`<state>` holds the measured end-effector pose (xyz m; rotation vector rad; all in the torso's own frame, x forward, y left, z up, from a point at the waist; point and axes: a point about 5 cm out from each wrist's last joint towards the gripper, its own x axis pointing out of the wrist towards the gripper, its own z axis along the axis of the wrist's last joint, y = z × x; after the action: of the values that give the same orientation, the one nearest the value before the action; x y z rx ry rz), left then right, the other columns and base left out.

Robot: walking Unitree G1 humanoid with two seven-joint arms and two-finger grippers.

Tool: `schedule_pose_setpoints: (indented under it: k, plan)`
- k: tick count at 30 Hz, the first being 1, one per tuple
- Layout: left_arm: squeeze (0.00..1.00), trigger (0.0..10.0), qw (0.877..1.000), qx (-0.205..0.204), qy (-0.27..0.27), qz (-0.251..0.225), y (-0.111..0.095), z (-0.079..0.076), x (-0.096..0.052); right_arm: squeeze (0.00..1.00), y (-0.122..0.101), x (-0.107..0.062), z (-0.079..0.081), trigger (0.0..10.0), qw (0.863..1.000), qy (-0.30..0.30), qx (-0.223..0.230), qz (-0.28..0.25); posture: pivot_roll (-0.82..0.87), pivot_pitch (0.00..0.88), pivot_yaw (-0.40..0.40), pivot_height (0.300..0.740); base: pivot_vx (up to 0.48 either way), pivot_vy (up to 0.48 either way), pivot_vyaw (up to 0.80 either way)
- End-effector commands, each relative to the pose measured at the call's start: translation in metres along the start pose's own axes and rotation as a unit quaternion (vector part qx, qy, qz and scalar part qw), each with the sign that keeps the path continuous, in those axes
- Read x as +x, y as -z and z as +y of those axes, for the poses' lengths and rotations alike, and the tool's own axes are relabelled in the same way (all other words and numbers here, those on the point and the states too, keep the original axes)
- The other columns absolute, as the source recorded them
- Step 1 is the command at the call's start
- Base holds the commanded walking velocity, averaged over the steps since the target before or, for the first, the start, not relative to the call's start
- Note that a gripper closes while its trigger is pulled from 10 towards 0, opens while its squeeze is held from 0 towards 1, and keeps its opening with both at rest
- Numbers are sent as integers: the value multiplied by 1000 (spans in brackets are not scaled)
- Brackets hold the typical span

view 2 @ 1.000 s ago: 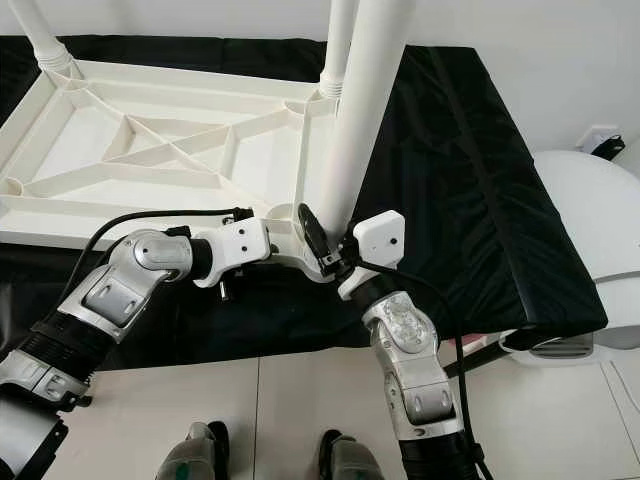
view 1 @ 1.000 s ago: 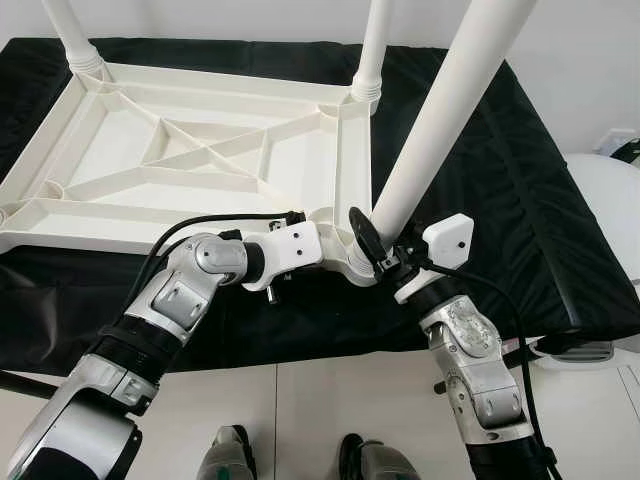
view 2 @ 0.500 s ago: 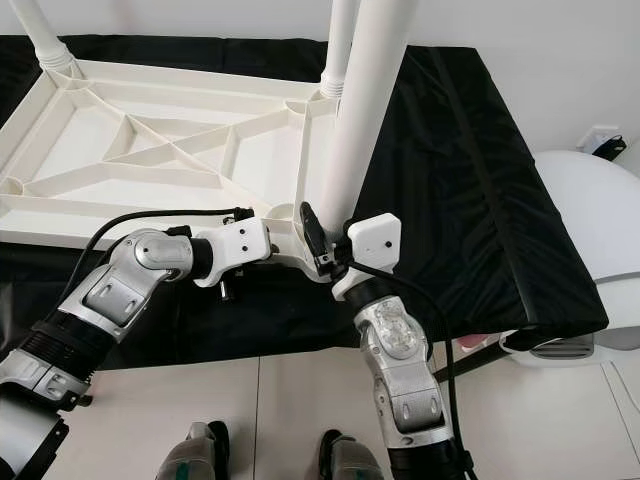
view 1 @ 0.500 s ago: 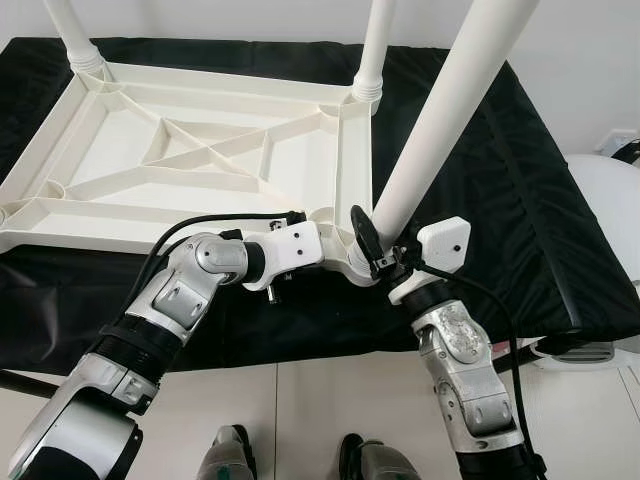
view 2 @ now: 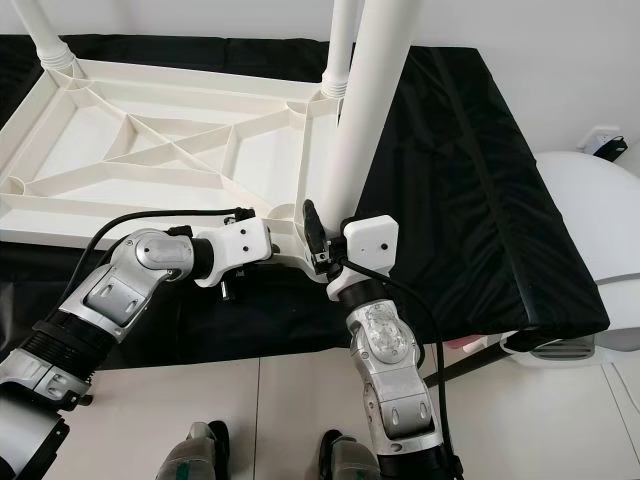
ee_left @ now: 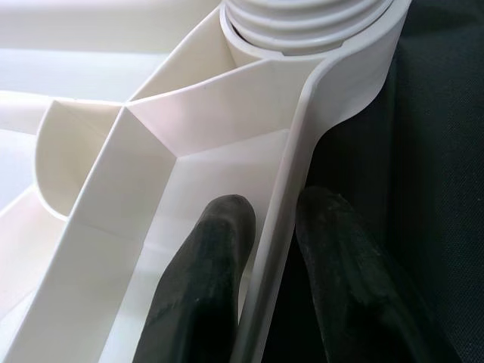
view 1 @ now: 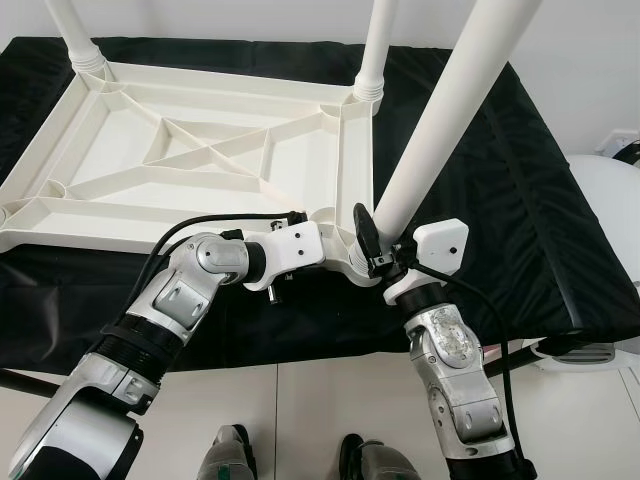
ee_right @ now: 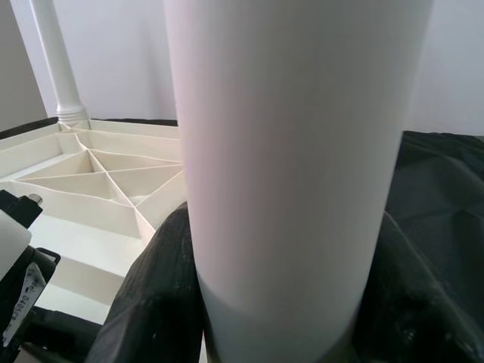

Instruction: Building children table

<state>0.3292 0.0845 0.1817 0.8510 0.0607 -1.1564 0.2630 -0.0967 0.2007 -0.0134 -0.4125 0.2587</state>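
around table leg (view 1: 440,120), right end effector (view 1: 378,248)

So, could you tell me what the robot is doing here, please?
It is assembling a white children's table, whose tabletop lies upside down on a black cloth. The left pincer clamps the tabletop's rim beside the near corner socket. The right pincer grips the leg standing in that socket, apparently screwing it in. Two more legs stand at the far corners.

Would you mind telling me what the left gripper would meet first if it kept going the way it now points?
Probably the threaded base of the near leg: the left gripper straddles the tabletop's rim, which runs straight into that corner socket.
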Motion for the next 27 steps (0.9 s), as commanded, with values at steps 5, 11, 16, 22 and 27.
schedule_pose_setpoints:
  k: [5,11,16,22,27]
  plan:
    - [0,10000,999,-9,-4,38,15,0,-4,0,19,-11,-17,10000,996,62,-13,58,96,230,-27,740,0,0,0]
    - [0,10000,999,-8,-4,38,15,-1,-4,0,20,-12,-17,10000,996,69,-13,62,97,228,-27,740,0,0,0]
    - [0,10000,999,-8,-3,38,15,-1,-4,0,19,-13,-16,10000,996,69,-14,61,97,226,-27,740,0,0,0]
    - [0,10000,999,-8,-4,37,15,-1,-3,0,19,-12,-16,10000,996,70,-15,59,96,224,-29,740,0,0,0]
    - [0,10000,999,-8,-5,37,15,-1,-4,0,18,-12,-17,10000,995,74,-14,59,98,224,-31,740,0,0,0]
